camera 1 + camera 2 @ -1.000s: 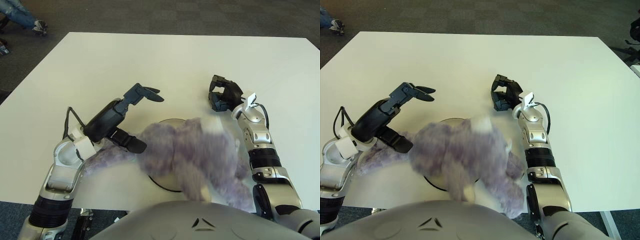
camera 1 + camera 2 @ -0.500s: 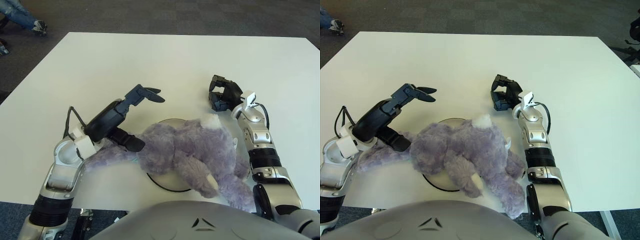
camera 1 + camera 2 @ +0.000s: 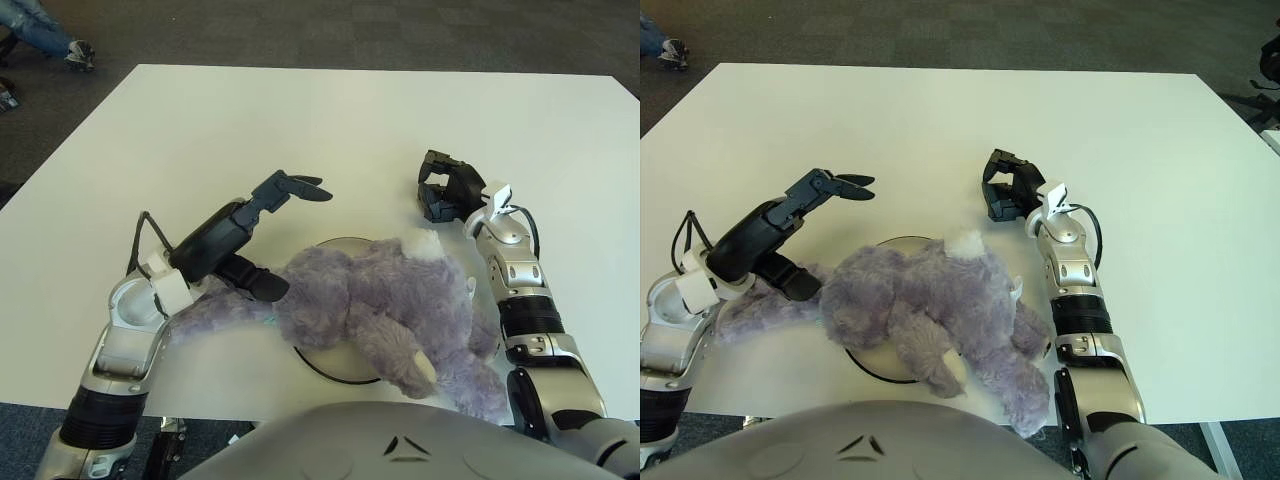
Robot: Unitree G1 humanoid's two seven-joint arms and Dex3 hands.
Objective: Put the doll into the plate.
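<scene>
A fluffy purple doll [image 3: 380,305] lies sprawled across a round plate [image 3: 338,245], hiding most of it; only the plate's dark rim shows at the back and the front left. The doll's long ears stretch left off the plate onto the table. My left hand [image 3: 265,235] hovers over those ears, fingers spread, the upper fingers [image 3: 300,186] pointing right and the thumb just above the fur, holding nothing. My right hand [image 3: 445,190] shows beyond the doll at the right, fingers curled, holding nothing.
The white table [image 3: 330,130] stretches far back and to both sides. Its front edge runs just below the doll. Dark carpet surrounds it, and a person's shoe [image 3: 78,52] shows at the far left corner.
The doll has dropped and settled on the plate, its leg rolling to rest at the front. My left hand has stayed in place. The right hand has not moved.
</scene>
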